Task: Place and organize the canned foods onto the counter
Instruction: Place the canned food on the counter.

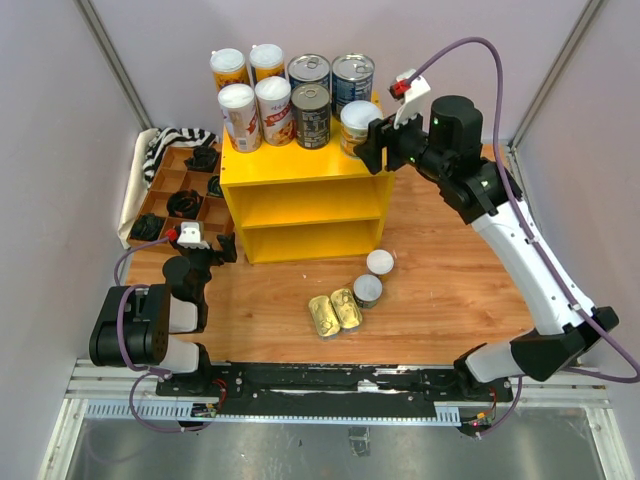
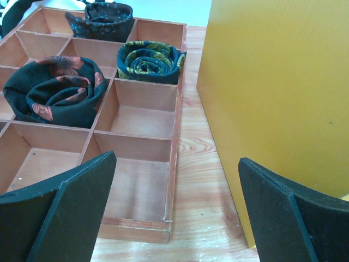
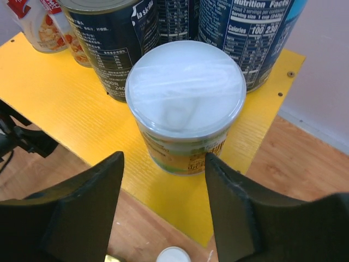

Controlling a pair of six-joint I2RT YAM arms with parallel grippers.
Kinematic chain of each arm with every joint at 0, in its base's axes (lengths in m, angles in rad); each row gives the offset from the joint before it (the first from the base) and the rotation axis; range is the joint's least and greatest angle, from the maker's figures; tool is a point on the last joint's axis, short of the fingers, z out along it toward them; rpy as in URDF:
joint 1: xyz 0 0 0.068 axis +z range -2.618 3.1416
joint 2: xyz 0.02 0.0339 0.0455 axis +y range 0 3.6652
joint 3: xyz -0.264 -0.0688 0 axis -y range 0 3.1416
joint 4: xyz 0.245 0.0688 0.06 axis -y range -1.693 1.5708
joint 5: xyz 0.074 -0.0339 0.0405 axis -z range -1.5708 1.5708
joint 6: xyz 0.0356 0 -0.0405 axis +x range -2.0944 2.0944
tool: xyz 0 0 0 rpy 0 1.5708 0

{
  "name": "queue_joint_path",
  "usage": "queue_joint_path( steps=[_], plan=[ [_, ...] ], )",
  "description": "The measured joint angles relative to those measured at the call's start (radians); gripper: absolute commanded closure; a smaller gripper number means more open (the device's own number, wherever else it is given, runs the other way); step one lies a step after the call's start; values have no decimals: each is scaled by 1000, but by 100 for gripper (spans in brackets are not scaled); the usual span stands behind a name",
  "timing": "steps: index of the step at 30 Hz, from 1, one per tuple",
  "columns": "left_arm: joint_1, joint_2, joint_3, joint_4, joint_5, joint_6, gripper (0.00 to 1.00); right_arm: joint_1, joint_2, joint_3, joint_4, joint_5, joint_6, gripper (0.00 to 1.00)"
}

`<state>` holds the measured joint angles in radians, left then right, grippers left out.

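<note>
The yellow counter (image 1: 305, 190) carries several canned foods on its top: tall white-lidded tins (image 1: 238, 115), silver-topped dark cans (image 1: 311, 112) and a short white-lidded can (image 1: 358, 125) at the right front corner. That short can (image 3: 185, 103) stands free just beyond my right gripper (image 3: 163, 161), which is closing, and my right gripper (image 1: 375, 142) hovers at the counter's right end. On the table lie two flat gold tins (image 1: 334, 311) and two short cans (image 1: 380, 262) (image 1: 367, 290). My left gripper (image 2: 177, 158) is open and holds nothing, low between the counter's side (image 2: 272, 98) and the tray.
A brown divided tray (image 1: 165, 185) with rolled dark fabrics (image 2: 54, 90) sits left of the counter, with a striped cloth (image 1: 175, 140) behind it. The counter's two shelves (image 1: 305, 215) hold nothing. Grey walls close in the back and sides.
</note>
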<state>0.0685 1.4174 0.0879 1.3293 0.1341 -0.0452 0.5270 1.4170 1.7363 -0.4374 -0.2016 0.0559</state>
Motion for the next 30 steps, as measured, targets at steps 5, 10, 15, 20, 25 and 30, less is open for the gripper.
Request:
queue_joint_path(
  steps=[5,10,15,20,25,30],
  plan=[
    [0,0,0,0,0,0,0,-2,14,-12,42,3,-2,67],
    [0,0,0,0,0,0,0,-2,39,-10,64,3,0,68],
    [0,0,0,0,0,0,0,-2,66,6,74,16,0,70],
    [0,0,0,0,0,0,0,-2,74,9,82,32,2,70],
    [0,0,0,0,0,0,0,-2,83,16,90,60,5,68],
    [0,0,0,0,0,0,0,-2,85,17,93,71,8,62]
  ],
)
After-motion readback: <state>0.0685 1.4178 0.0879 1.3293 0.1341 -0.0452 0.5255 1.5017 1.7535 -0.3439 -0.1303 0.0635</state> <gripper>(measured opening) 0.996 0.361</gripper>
